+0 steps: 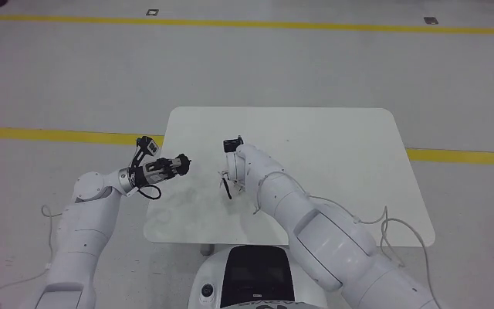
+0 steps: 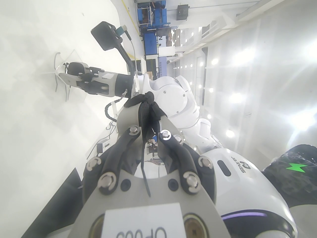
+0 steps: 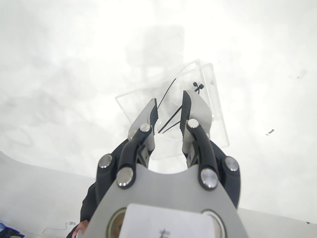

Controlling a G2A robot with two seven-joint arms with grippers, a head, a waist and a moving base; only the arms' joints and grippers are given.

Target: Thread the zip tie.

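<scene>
My left gripper (image 2: 148, 106) (image 1: 184, 163) is held above the table's left edge, shut on a black zip tie (image 2: 143, 164) whose tail runs back between the fingers. My right gripper (image 3: 169, 99) (image 2: 65, 74) points down at a clear plastic plate (image 3: 213, 105) (image 2: 74, 55) lying on the white table (image 1: 340, 154). It is open, one finger on each side of thin black zip tie strips (image 3: 166, 92). Small black zip tie heads (image 3: 198, 86) lie on the plate just beyond one fingertip. In the top view the right wrist covers most of the plate; a black strip (image 1: 224, 188) shows beside it.
The white tabletop spreads bare to the right and far side of the plate. The left arm hangs partly off the table's left edge (image 1: 154, 201). Grey floor with yellow lines (image 1: 231, 23) surrounds the table.
</scene>
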